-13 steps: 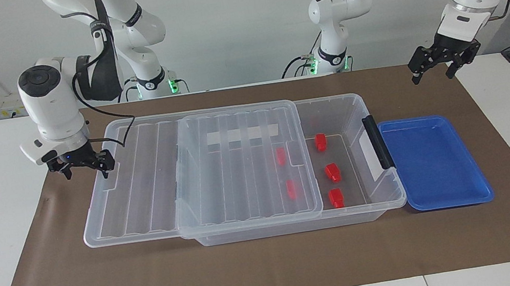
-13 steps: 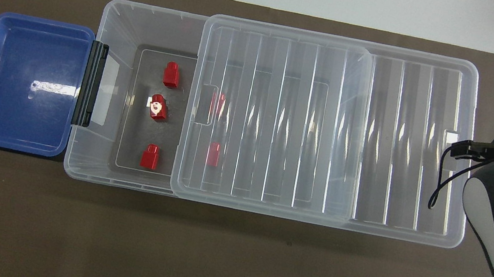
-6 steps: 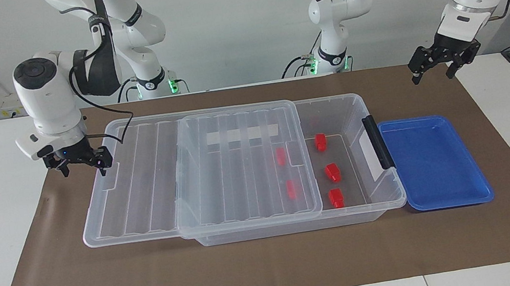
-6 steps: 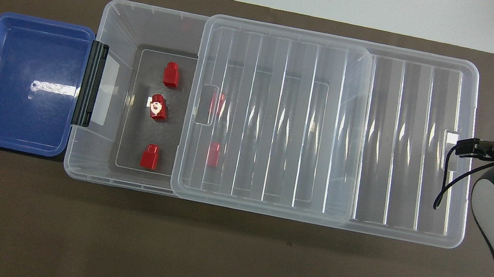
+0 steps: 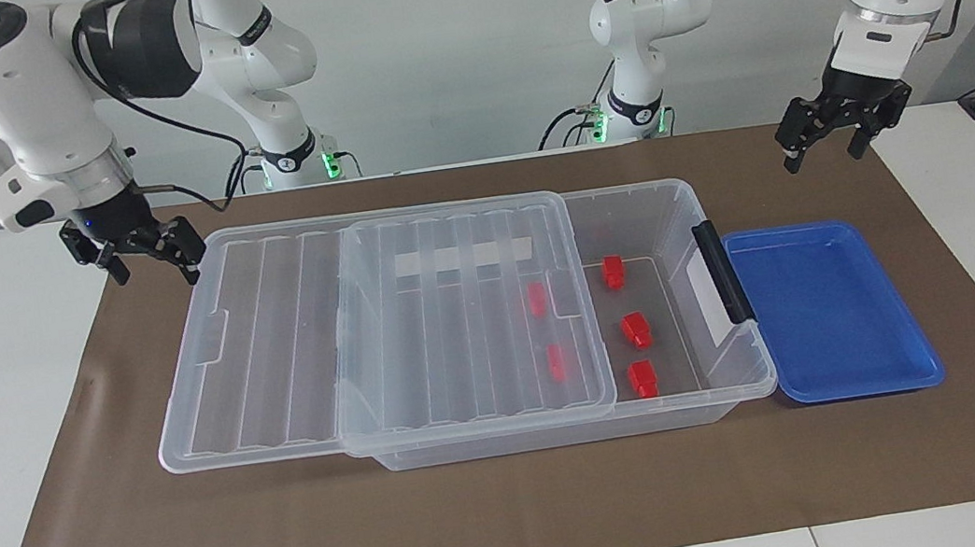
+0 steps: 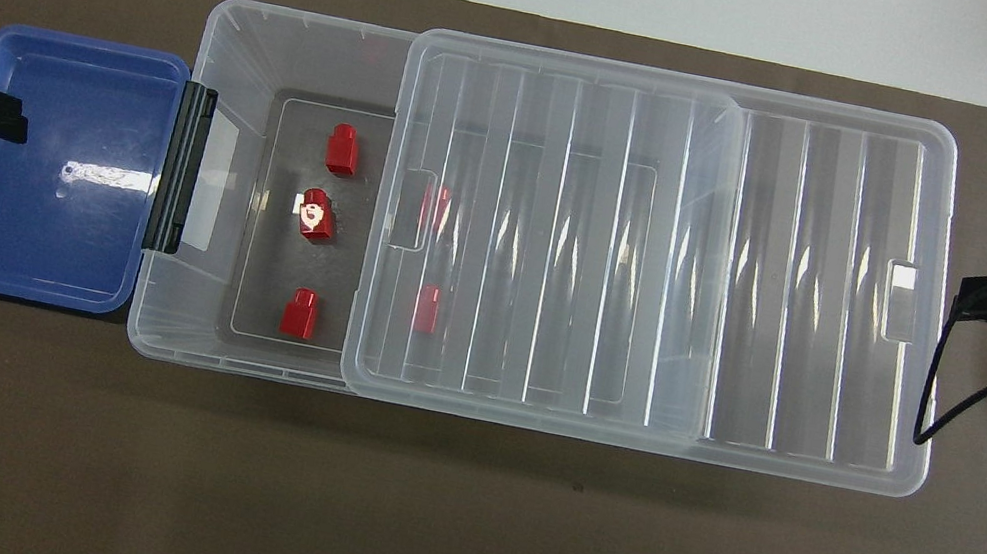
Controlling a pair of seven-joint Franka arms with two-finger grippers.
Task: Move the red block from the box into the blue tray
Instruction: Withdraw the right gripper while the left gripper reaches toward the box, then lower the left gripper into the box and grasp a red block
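A brown mat (image 5: 518,505) covered the table, and on it sat the box (image 5: 651,224), a big clear bin. Its ribbed lid (image 5: 381,325) lay slid partway off toward the right arm's end, so it roofed most of the bin and left only the end by the black latch (image 5: 723,271) uncovered. Five red blocks lay on the bin's floor. Three sat in the uncovered part, the middle red block (image 5: 636,330) among them, with one red block (image 5: 612,271) nearer the robots and another (image 5: 644,378) farther from them. Two more (image 5: 537,298) showed dimly through the lid, which stood in the way of any reach from above. The blue tray (image 5: 840,378) sat just beside the latch end, with nothing in it.

The right gripper (image 5: 137,256) hung in the air above the mat by the middle of the lid's outer end, fingers spread wide, holding and touching nothing. The left gripper (image 5: 828,142) hung over the tray's outer edge, also spread wide and empty.
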